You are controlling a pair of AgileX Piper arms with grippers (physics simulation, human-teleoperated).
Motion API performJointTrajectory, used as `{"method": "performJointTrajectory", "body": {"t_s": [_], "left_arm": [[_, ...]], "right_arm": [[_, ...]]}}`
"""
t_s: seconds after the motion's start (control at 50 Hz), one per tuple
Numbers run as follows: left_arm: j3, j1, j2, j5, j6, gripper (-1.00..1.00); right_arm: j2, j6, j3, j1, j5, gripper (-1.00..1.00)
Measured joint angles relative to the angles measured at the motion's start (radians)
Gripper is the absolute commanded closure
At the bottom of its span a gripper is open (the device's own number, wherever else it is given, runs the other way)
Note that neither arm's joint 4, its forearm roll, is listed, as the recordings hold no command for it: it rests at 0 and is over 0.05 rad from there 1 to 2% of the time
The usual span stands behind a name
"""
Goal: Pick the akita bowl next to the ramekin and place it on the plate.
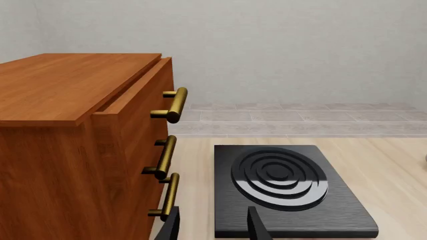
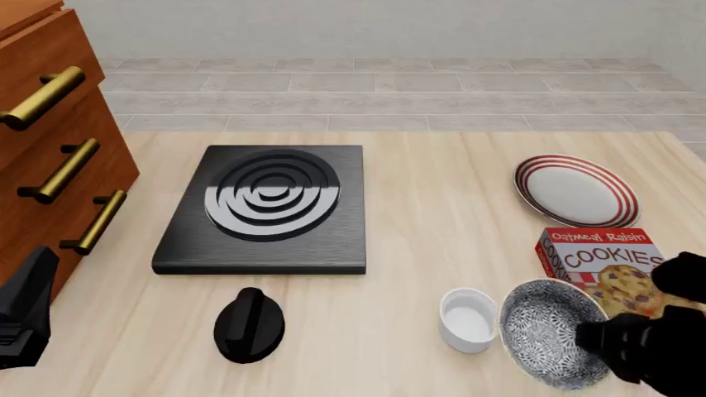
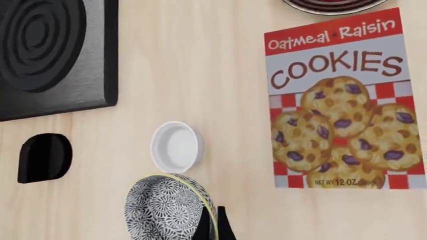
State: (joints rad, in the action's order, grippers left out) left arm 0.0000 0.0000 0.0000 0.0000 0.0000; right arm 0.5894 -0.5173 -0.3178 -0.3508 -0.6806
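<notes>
While nothing sits between its fingers, left gripper (image 1: 213,227) hangs open low at the table's near left corner, aimed past the drawer fronts toward the far wall. Wooden cabinet (image 2: 50,157) against the left edge, three brass handles (image 2: 64,169) stacked down its front. Next along, black hob (image 2: 264,211) lying flat on the pale wooden table (image 2: 441,157), raised rings in its middle. Just in front of it, apart from it, a black knob (image 2: 248,325). Further right, near the front edge, small white cup (image 2: 468,318) standing upright, and just beside it on the right the speckled bowl (image 2: 548,332), tipped up on its edge so the patterned inside faces toward the cup; cannot tell whether the two touch. Right gripper (image 3: 213,222) clamped tight on the bowl's right-hand rim, one finger inside and one outside, as the right wrist view shows. Behind the bowl, a red cookie box (image 2: 601,260) lying flat, its near corner hidden by the bowl and the arm. Beyond the box, toward the far right of the table, the red-ringed plate (image 2: 576,190), close to the box's far edge, well apart from the bowl.
</notes>
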Motion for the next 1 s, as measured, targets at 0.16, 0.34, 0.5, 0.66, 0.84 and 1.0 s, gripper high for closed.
{"method": "performJointTrajectory", "body": {"t_s": [0.16,0.34,0.5,0.66,0.84,1.0], "left_arm": [[0.000,0.000,0.000,0.000,0.000,-1.00],[0.000,0.000,0.000,0.000,0.000,-1.00],[0.000,0.000,0.000,0.000,0.000,-1.00],[0.000,0.000,0.000,0.000,0.000,-1.00],[0.000,0.000,0.000,0.000,0.000,-1.00],[0.000,0.000,0.000,0.000,0.000,-1.00]], "right_arm": [[0.025,-0.015,-0.018,0.027,0.027,1.00],[0.067,-0.018,-0.041,0.068,0.065,1.00],[0.102,-0.011,-0.067,0.106,0.090,1.00],[0.132,0.002,-0.090,0.151,0.109,1.00],[0.174,0.027,-0.129,0.196,0.128,1.00],[0.211,0.046,-0.158,0.229,0.149,1.00]]}}
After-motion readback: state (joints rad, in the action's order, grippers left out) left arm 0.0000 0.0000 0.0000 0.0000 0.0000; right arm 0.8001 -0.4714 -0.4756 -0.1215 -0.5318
